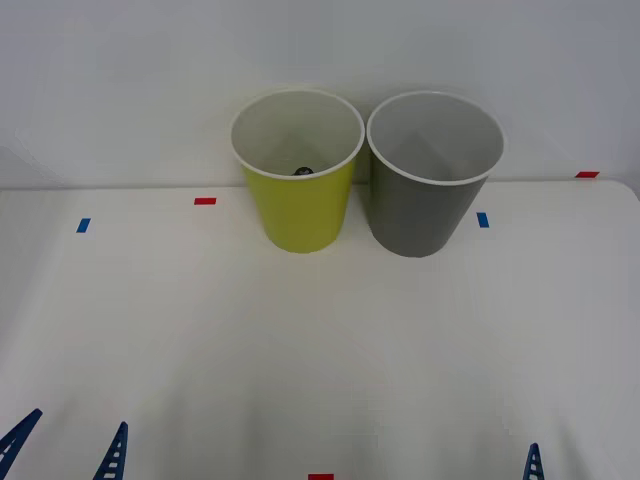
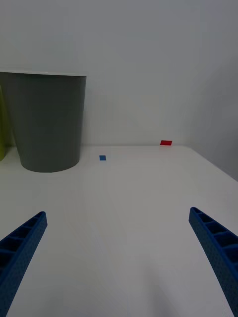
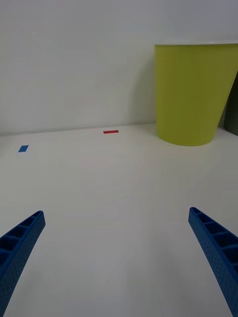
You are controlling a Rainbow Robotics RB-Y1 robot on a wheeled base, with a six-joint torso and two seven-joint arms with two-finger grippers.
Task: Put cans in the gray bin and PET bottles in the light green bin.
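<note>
Both grippers hover above the near edge of the white table (image 1: 320, 350), the left gripper (image 3: 116, 262) and the right gripper (image 2: 116, 262) each with fingers spread wide and nothing between them. At the far side the light green bin (image 1: 297, 175) and the gray bin (image 1: 433, 180) stand upright, side by side. A small dark object (image 1: 302, 170), probably the PET bottle's cap, shows inside the green bin, so the sorting looks finished.

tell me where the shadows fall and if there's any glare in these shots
Front view: soft, even light, no glare; the light green bin and gray bin have shaded inner walls, and a small dark thing shows low inside the green one. Right wrist view: the gray bin's side darkens away from the wall, with a faint shadow at its base. Left wrist view: the white table looks flat, with faint, soft shadows near the fingers.
</note>
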